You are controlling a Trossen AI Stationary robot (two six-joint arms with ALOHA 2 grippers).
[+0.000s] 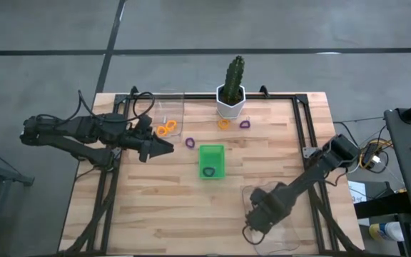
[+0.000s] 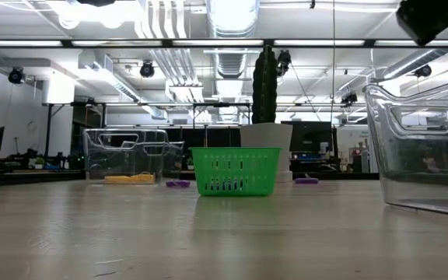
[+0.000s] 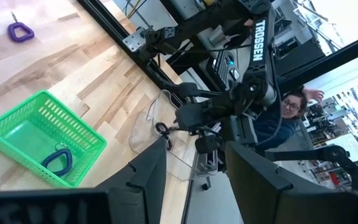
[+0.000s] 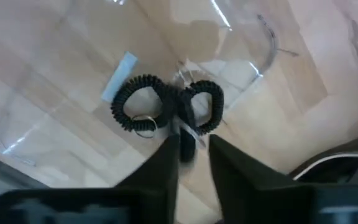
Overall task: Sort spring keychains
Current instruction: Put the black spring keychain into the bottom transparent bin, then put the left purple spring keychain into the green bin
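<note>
Right end effector (image 3: 166,129) arm (image 3: 257,56) reads "TROSSEN" above clear tray (image 3: 143,127).

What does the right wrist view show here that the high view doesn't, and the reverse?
Right wrist view only: two black spring keychains lying in the clear tray, just ahead of the right gripper, whose fingers stand slightly apart with a dark piece between them.

High view only: the left gripper open beside the orange keychains, the green tray holding a dark keychain, the cactus pot, loose purple keychains.

Both: the right gripper over the clear tray.
</note>
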